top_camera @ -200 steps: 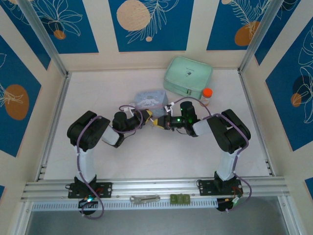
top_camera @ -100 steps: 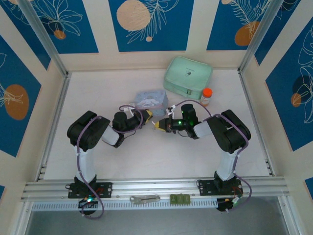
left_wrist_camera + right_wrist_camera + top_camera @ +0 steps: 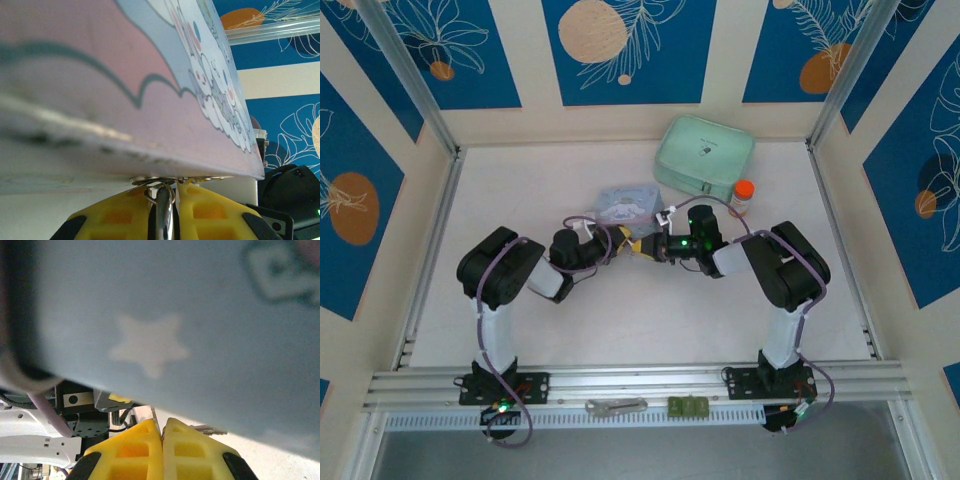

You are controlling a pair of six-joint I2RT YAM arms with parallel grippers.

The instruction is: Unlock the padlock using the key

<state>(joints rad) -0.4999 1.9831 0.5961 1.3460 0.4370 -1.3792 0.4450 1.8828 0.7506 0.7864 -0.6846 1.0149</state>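
Note:
My left gripper point(image 3: 624, 238) and right gripper point(image 3: 640, 246) meet tip to tip just in front of the pale blue tin point(image 3: 628, 203). In the left wrist view, the yellow fingers of the left gripper point(image 3: 172, 183) are shut on a small shiny metal piece with a thin wire loop, the padlock point(image 3: 163, 212), right under the tin's edge point(image 3: 150, 100). In the right wrist view, the right gripper point(image 3: 162, 423) is shut on the key point(image 3: 154, 415), with a thin silvery blade sticking out from between the fingertips. From the top, the padlock and key are hidden between the grippers.
The tin point(image 3: 175, 315) looms close above the right fingers. A mint green case point(image 3: 703, 155) and an orange-capped bottle point(image 3: 743, 196) stand behind it to the right. A silver wrench-like tool point(image 3: 616, 405) and a green block point(image 3: 688, 406) lie on the near rail.
The right gripper drew back slightly toward the near side, then came back up against the left gripper's tips. The left arm has stayed put.

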